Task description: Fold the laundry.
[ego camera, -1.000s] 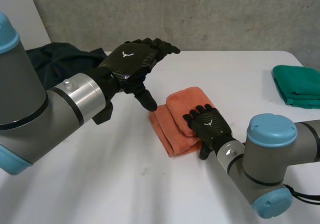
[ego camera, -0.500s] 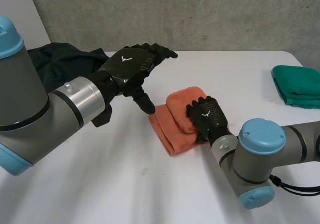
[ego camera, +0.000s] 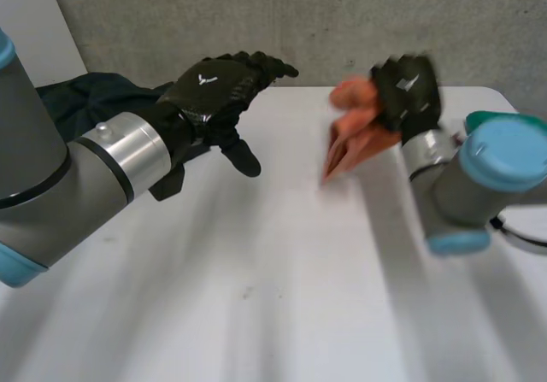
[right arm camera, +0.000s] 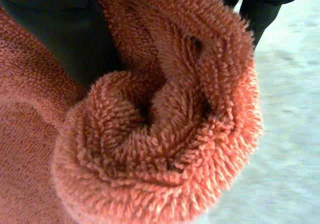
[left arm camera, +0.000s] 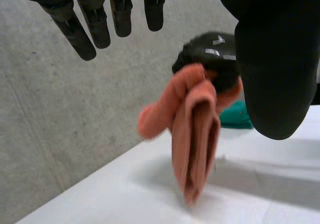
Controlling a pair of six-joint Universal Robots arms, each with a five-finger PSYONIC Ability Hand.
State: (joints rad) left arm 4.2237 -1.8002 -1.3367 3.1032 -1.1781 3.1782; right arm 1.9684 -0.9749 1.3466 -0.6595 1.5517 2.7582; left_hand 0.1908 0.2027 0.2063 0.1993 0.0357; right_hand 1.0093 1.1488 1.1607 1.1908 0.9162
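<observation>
Head view: my right hand (ego camera: pixel 408 87) now clutches the bunched towel (ego camera: pixel 355 138) in its fingers, lifted off the tabletop (ego camera: pixel 256 271); left hand (ego camera: pixel 218 91) hovers, fingers wide. Folding is still to be done.

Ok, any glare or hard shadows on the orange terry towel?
Head view: orange terry towel, in the right hand, casts a soft shadow on the white table, no glare. Left wrist view: soft shadow under its hanging end. Right wrist view: even light.

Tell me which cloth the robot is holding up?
The orange towel, clutched in the right hand; the green cloth and the dark clothes lie on the table.
</observation>
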